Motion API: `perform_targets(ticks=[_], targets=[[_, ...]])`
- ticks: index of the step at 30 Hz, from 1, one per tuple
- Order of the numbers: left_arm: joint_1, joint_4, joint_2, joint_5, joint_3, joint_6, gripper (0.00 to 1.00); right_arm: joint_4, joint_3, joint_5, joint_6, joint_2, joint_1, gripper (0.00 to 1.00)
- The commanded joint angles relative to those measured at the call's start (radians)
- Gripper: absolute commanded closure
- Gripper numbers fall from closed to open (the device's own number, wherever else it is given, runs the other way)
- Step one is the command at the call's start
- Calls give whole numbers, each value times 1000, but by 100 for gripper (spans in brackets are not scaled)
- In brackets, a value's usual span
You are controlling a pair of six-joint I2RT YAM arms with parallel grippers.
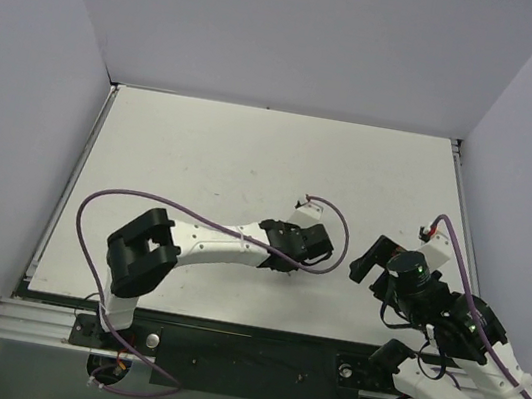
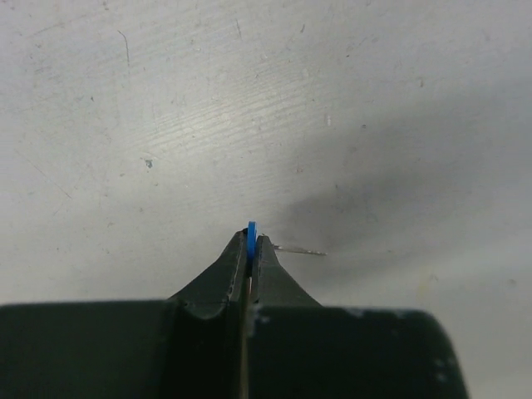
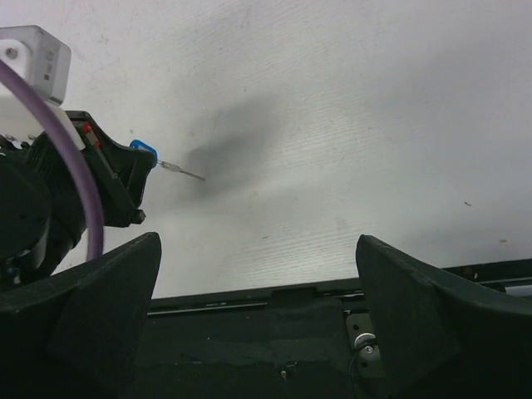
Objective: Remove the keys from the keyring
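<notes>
My left gripper is shut on the keyring, a small blue plastic tag pinched edge-on between the dark fingertips just above the table. A thin silver key sticks out to the right of the fingertips, level over the table. In the right wrist view the blue tag shows at the left gripper's tip, with the key pointing right. The ring is too small to make out. My right gripper stands wide open with nothing between its fingers. From above, the left gripper is mid-table and the right gripper is to its right.
The white table is walled on three sides. A black rail runs along its near edge below the right gripper. Purple cables loop over both arms.
</notes>
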Motion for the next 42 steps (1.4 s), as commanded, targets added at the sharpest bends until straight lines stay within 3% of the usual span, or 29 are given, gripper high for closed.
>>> perform_targets(ticks=[1, 8, 14, 22, 31, 42], targets=[[3, -38, -127, 11, 46, -32, 100, 70, 8, -32, -17, -24, 4, 2], [1, -113, -214, 32, 85, -77, 100, 177, -1, -60, -29, -73, 4, 0], [6, -251, -233, 59, 210, -132, 100, 321, -49, -103, -48, -113, 4, 0], [12, -418, -242, 124, 395, -242, 100, 643, -158, -201, -146, -213, 4, 0], [44, -436, -325, 252, 472, -342, 100, 976, -293, -259, -230, -282, 4, 0], [92, -381, -441, 368, 475, -492, 100, 1245, -339, -450, -313, -196, 5, 3]])
